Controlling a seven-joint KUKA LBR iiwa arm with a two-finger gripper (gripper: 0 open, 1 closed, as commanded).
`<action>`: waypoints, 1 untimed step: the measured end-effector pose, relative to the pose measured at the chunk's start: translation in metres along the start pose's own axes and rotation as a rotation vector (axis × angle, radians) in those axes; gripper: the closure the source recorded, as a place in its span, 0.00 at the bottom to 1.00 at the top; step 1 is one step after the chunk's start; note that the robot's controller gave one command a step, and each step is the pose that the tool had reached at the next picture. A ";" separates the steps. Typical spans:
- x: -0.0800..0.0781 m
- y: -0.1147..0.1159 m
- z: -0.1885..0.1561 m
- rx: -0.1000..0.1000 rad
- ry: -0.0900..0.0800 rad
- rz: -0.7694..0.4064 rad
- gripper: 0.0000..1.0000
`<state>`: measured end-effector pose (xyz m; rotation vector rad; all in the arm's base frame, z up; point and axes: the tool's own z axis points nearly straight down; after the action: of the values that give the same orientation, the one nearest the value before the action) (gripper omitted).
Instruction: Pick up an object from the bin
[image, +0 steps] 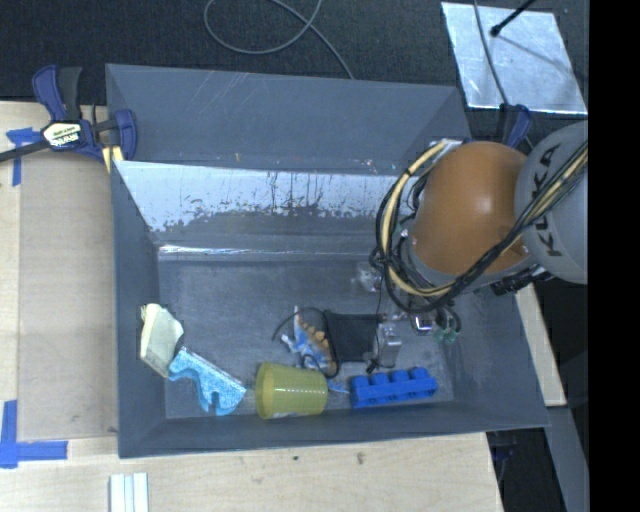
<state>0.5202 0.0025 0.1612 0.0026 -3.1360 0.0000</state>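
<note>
**Bin contents, one arm entered from 3 o'clock**

Grey metal bin (135, 330), smooth sloped walls, flat floor. Clock positions are read on the floor, with 6 at the near edge.

1. Cup (290, 390), yellow-green, matt plastic, cylindrical. It lies on its side at 6 o'clock against the near wall, with its axis about 9-to-3.
2. Blue brick (393, 387), glossy plastic, oblong, with a row of studs on top. It lies at about 5 o'clock, just right of the cup. Its long axis is close to 9-to-3, the right end tipped slightly toward 2.
3. Pale blue toy (205, 380), rough-edged and irregular (roughly pistol-shaped), at 7 to 8 o'clock.
4. Cream piece (160, 335), crumpled and soft-looking, at 9 o'clock. It touches the toy's upper end.
5. Small many-coloured item (308, 340), blue and orange parts, just off centre; its kind cannot be told.
6. Black piece (350, 335), flat, dull, roughly rectangular, just right of item 5.
7. Gripper (385, 352), low over the floor between 3 and 4 o'clock. It is at the black piece's right edge and just behind the blue brick. Whether the claw is spread or pressed together cannot be told.
8. Orange cover (470, 215), smooth dome on the wrist, looped with black and yellow cables (395, 240), at 2 o'clock.
</note>
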 end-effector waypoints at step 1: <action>-0.002 0.000 -0.004 0.000 -0.009 0.000 0.00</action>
<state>0.5221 0.0025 0.1656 0.0025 -3.1448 0.0001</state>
